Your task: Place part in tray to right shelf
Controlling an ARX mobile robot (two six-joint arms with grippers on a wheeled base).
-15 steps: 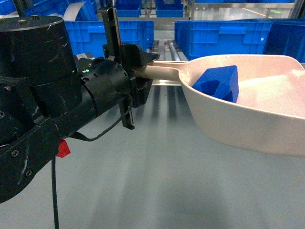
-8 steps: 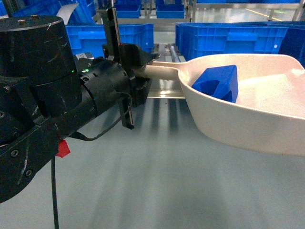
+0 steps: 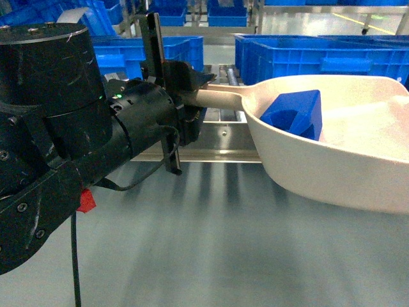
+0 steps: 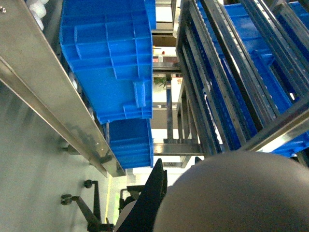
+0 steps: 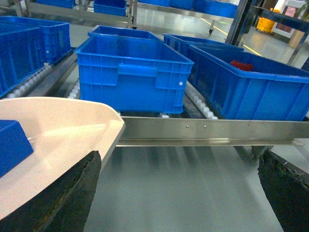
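Note:
The pale beige tray (image 3: 345, 160) hangs level in front of the right shelf (image 3: 220, 135), a steel rack with a riveted front rail. My left gripper (image 3: 192, 97) is shut on the tray's handle (image 3: 217, 97). The blue part (image 3: 294, 114) lies inside the scoop near the handle end. In the left wrist view the tray (image 4: 241, 193) fills the lower right beside one black finger (image 4: 150, 200). My right gripper (image 5: 178, 193) stands open over the floor, right of the tray (image 5: 58, 130) and the part (image 5: 12, 145), holding nothing. The right shelf's rail (image 5: 207, 130) runs just ahead.
Large blue crates (image 5: 130, 77) stand on the shelf's white rollers (image 5: 199, 102); the right-hand crate (image 5: 251, 92) holds something red (image 5: 241, 64). More blue crates (image 3: 307, 54) line the back. Grey floor (image 3: 223, 243) lies below the tray.
The shelf rail and crates have drawn closer and lower in the head view. The tray, the part and the left gripper keep the same hold and pose.

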